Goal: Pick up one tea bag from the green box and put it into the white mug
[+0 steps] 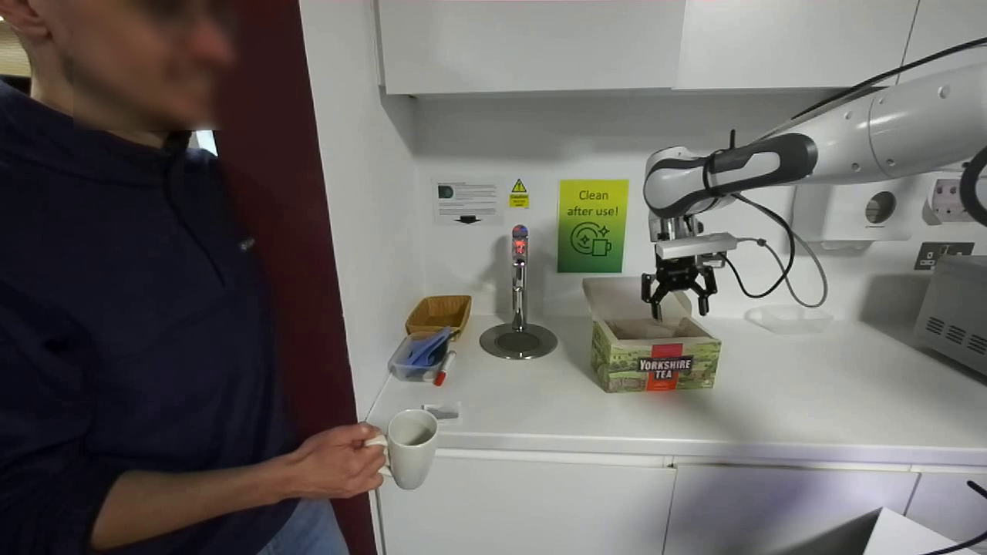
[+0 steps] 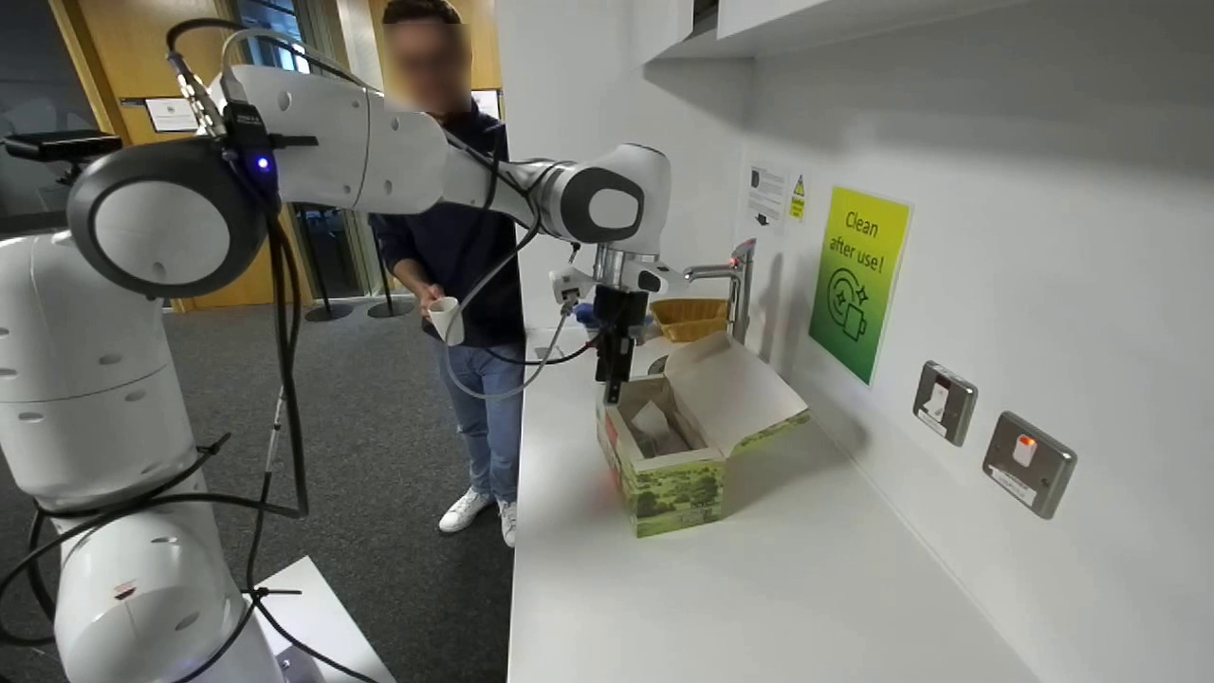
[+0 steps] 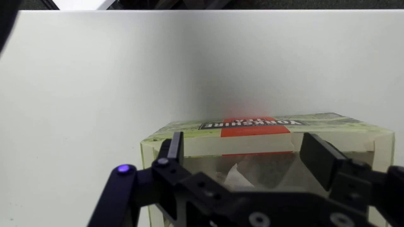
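Observation:
The green box [image 1: 628, 370] stands on the worktop with its lid folded open and its red label facing front. It also shows in the other views [image 2: 678, 498] [image 3: 202, 145]. Pale tea bags [image 2: 652, 419] lie inside; a white corner of one tea bag [image 3: 236, 177] sticks up in the wrist view. My gripper [image 1: 680, 308] points down over the box opening, close to its front rim. In the wrist view the gripper [image 3: 243, 142] is open, with nothing between its fingers. The white mug [image 1: 416, 455] is held upright by its handle in a person's hand; it is also visible here [image 2: 446, 321].
The raised lid [image 2: 735, 389] rises behind the opening. A metal tap [image 1: 519, 285], a yellow-brown tray [image 1: 438, 314], a clear tub with blue cloth [image 1: 420, 356] and a red-capped marker [image 1: 444, 370] are beside it. A person [image 1: 139, 308] stands at the worktop's end.

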Available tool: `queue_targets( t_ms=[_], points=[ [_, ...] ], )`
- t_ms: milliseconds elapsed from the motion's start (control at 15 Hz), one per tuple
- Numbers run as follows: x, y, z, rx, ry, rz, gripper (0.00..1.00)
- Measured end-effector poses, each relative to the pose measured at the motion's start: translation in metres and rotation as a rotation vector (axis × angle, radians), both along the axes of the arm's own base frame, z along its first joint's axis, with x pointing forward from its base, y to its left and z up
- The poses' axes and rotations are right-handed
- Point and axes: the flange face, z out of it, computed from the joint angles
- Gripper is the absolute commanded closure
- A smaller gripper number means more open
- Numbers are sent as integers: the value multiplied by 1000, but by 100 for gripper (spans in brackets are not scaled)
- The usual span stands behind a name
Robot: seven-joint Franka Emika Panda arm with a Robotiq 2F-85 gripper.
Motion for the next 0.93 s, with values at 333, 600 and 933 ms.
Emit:
queue_targets(
  t_ms=[333, 600, 933],
  points=[
    [20, -12, 6, -14, -21, -15, 0],
    [31, -15, 3, -20, -21, -17, 0],
    [37, -16, -13, -20, 3, -18, 0]
  ],
)
